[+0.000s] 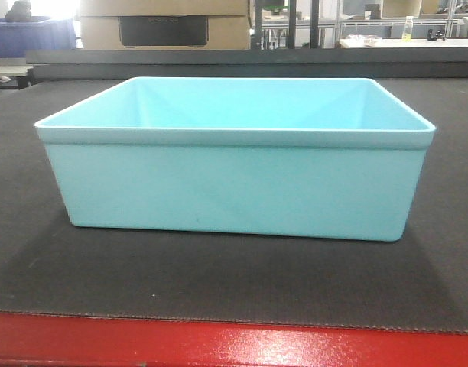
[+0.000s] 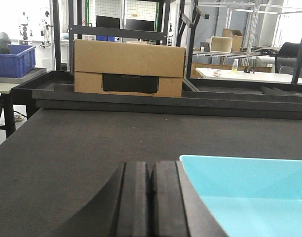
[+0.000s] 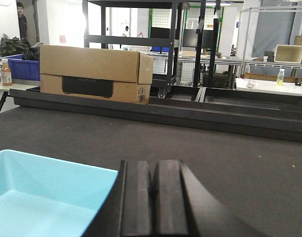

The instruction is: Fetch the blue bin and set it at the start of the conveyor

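The blue bin is a light turquoise tub. It stands upright and empty on the dark grey conveyor belt, just behind the belt's red front edge. Neither gripper shows in the front view. In the left wrist view my left gripper is shut with nothing between its fingers, and the bin lies just to its right. In the right wrist view my right gripper is shut and empty, with the bin just to its left. Both grippers hover over the belt.
A cardboard box sits beyond the black rail at the belt's far side; it also shows in the right wrist view. A dark blue crate stands at far left. Racks and tables fill the background.
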Robot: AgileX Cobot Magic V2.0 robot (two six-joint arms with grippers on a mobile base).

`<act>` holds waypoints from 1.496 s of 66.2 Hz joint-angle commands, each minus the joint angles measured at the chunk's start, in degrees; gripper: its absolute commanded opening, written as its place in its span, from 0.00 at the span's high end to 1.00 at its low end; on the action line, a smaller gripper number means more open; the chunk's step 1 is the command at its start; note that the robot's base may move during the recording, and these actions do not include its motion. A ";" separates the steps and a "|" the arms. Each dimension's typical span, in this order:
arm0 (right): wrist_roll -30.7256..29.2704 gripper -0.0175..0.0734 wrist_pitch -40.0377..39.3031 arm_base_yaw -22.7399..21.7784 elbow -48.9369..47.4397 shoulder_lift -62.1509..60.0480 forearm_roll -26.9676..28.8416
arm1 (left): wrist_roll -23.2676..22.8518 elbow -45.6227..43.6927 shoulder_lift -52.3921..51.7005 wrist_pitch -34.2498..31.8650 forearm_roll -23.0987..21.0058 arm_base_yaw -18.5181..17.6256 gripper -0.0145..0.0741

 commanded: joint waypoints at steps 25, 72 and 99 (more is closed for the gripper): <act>-0.39 0.99 -1.60 -0.35 0.13 -0.24 -0.56 | 0.04 0.17 -0.37 -1.18 0.07 0.25 0.96; -0.39 0.99 -1.74 -0.35 0.13 -0.24 -0.56 | 18.14 29.35 -10.25 -20.17 -14.68 15.35 0.96; -0.39 0.99 -1.74 -0.35 0.13 -0.24 -0.56 | 18.14 29.35 -10.25 -16.83 -14.44 15.35 0.96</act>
